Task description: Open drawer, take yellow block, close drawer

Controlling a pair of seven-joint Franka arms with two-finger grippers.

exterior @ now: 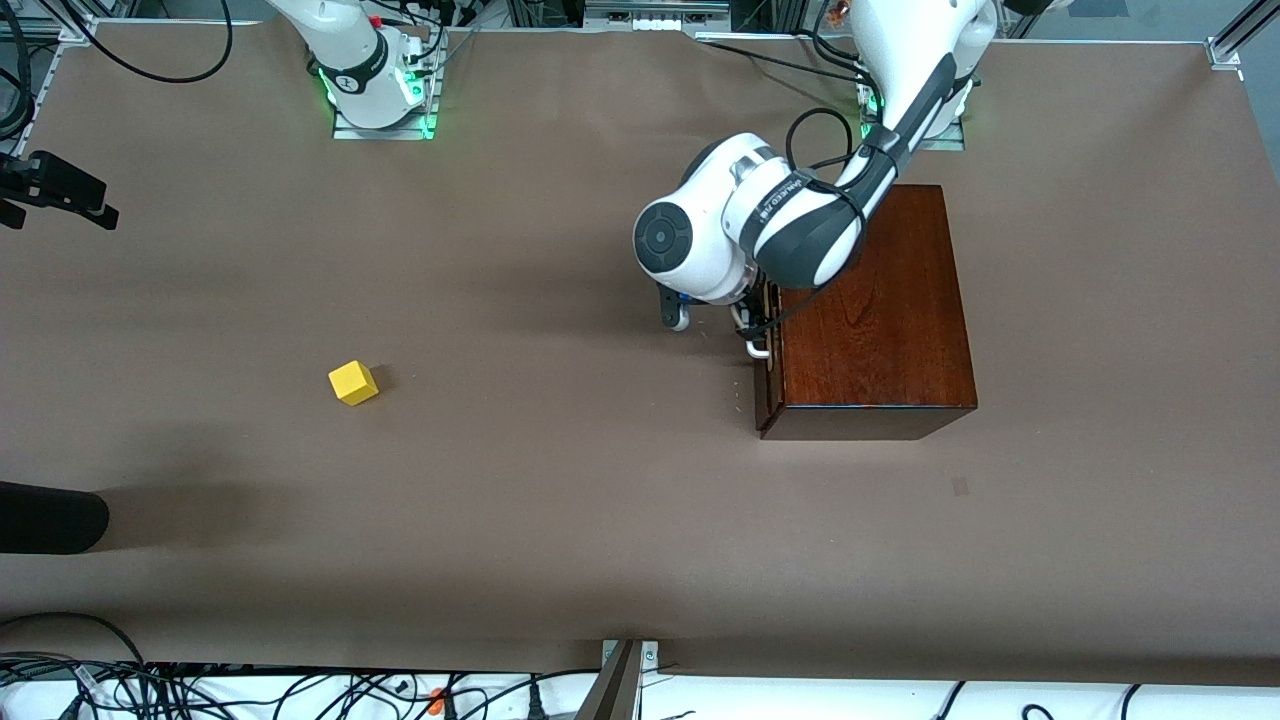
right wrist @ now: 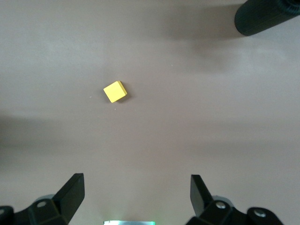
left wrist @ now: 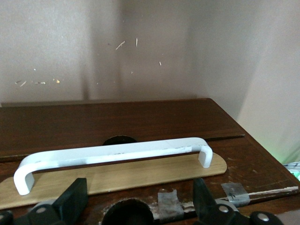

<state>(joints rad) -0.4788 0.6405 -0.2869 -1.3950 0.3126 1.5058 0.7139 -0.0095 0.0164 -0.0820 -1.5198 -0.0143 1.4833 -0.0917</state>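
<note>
The dark mahogany box (exterior: 880,310) stands toward the left arm's end of the table. Its drawer (exterior: 768,390) looks shut, the front flush with the box. The white bar handle (exterior: 757,345) faces the right arm's end; in the left wrist view the handle (left wrist: 112,154) lies just past my open fingers. My left gripper (left wrist: 139,192) is at the drawer front (left wrist: 140,122), open and holding nothing; in the front view it (exterior: 748,325) is mostly hidden under the wrist. The yellow block (exterior: 353,383) lies on the open table. My right gripper (right wrist: 137,187) is open, high over the table, the block (right wrist: 115,91) below it.
A black cylinder (exterior: 50,520) juts in at the table's edge at the right arm's end, nearer the front camera than the block; it also shows in the right wrist view (right wrist: 267,16). My black right gripper is at the same end. Brown paper covers the table (exterior: 560,480).
</note>
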